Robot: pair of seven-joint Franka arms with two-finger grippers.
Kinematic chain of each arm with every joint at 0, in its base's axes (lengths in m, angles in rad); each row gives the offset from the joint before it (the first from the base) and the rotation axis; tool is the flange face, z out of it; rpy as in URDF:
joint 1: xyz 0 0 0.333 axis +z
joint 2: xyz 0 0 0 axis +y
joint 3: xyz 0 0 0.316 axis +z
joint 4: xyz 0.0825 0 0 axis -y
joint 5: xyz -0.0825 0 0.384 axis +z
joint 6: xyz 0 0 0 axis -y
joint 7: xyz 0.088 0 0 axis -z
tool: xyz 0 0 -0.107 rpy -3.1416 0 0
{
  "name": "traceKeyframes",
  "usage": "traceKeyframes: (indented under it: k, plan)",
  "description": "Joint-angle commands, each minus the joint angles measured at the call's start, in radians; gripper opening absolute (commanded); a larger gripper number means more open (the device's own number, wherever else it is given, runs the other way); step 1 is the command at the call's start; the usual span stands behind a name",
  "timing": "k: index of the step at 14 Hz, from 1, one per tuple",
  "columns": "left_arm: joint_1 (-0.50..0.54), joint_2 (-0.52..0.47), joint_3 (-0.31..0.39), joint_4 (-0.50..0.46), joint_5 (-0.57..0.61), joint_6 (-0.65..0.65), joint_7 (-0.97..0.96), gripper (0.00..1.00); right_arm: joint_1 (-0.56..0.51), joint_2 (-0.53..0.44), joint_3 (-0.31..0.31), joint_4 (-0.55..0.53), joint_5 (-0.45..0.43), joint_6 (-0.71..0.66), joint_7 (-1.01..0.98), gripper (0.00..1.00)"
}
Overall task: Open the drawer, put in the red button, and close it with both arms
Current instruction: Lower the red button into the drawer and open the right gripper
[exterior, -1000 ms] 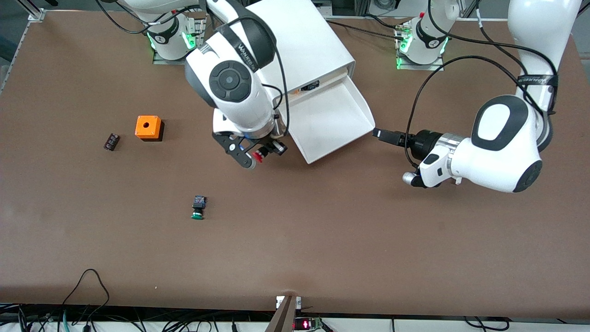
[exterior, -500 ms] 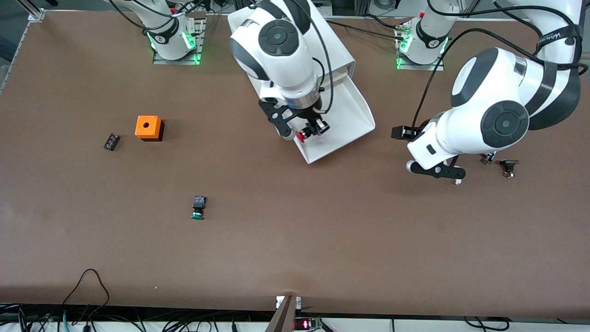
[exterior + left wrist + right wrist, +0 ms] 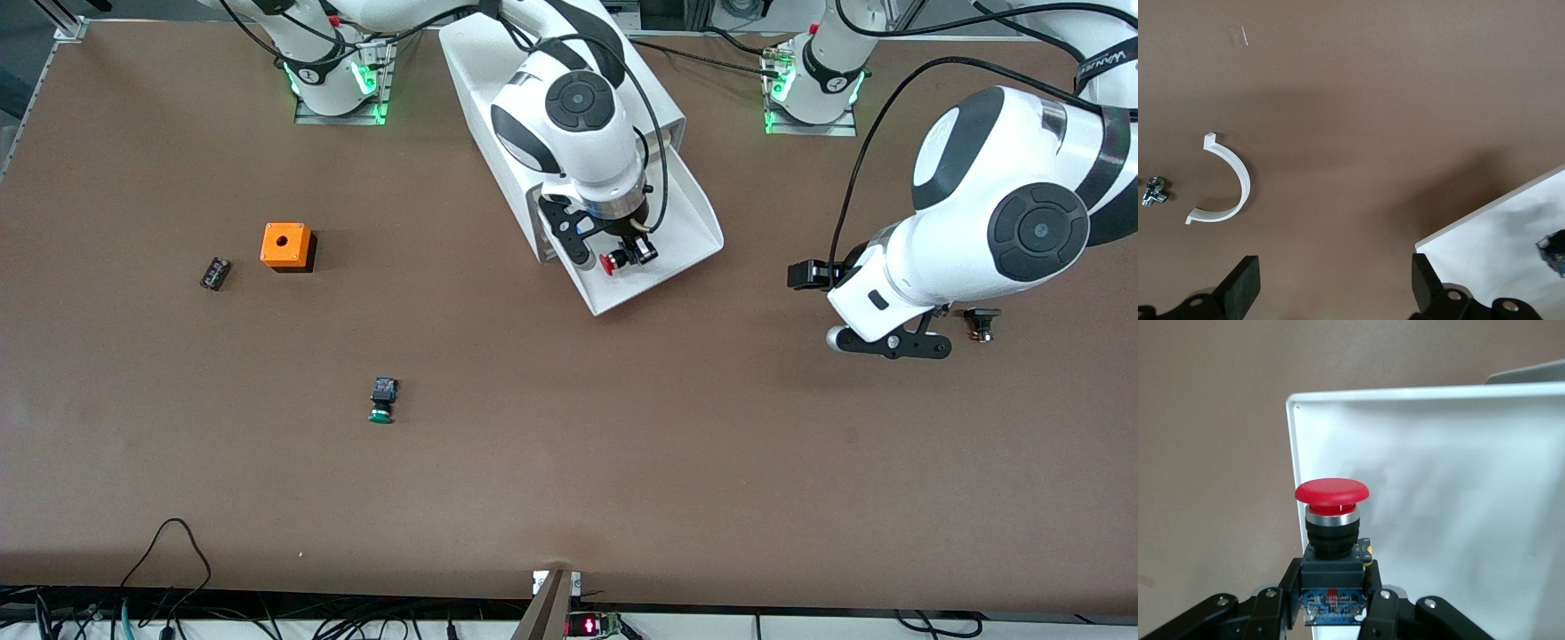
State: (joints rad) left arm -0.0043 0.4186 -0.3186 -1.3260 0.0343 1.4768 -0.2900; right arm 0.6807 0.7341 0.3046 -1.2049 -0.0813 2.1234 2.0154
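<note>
The brown tabletop (image 3: 569,480) carries a white cabinet (image 3: 498,71) with its drawer (image 3: 689,227) pulled out. The right arm reaches over that drawer, its right hand (image 3: 613,258) clamped on the red button (image 3: 610,263), which hangs just above the tray near its front edge. The left hand (image 3: 1331,293) hovers over bare tabletop beside the drawer's corner, fingers spread wide with nothing between them. Under it lie a white curved clip (image 3: 1228,180) and a small metal fitting (image 3: 1153,191).
</note>
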Motion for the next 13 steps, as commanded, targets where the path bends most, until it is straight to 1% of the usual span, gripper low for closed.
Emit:
traceKeyframes:
  k: [1,3,5,6,7,8,9,11,13]
  plan:
    - [-0.02,0.02,-0.01,-0.004,0.018,0.04,-0.122,1.0,0.026,0.031,0.001,0.002,-0.046,0.03,0.068,0.0]
    - [-0.058,0.028,-0.014,-0.016,0.022,0.062,-0.181,1.0,0.033,0.045,0.001,0.002,-0.048,0.052,0.071,0.0]
    - [-0.066,0.029,-0.016,-0.041,0.022,0.1,-0.247,1.0,0.033,0.053,0.001,0.002,-0.046,0.059,0.075,0.0]
    - [-0.068,0.028,-0.016,-0.05,0.021,0.129,-0.271,1.0,0.028,0.053,0.001,0.002,-0.04,0.059,0.075,0.2]
    - [-0.069,0.029,-0.016,-0.061,0.021,0.154,-0.281,1.0,0.025,0.051,0.001,0.002,-0.037,0.059,0.079,0.67]
    - [-0.072,0.028,-0.016,-0.071,0.021,0.184,-0.293,1.0,0.023,0.05,0.001,0.004,-0.038,0.058,0.077,0.93]
    - [-0.077,0.025,-0.017,-0.087,0.019,0.197,-0.313,1.0,0.023,0.048,-0.001,0.005,-0.043,0.058,0.075,1.0]
    - [-0.08,0.02,-0.017,-0.091,0.021,0.197,-0.321,1.0,0.019,0.045,-0.015,0.019,-0.046,0.059,0.066,1.0]
    - [-0.079,0.014,-0.017,-0.096,0.021,0.194,-0.321,1.0,0.017,0.039,-0.042,0.079,-0.046,0.04,0.054,1.0]
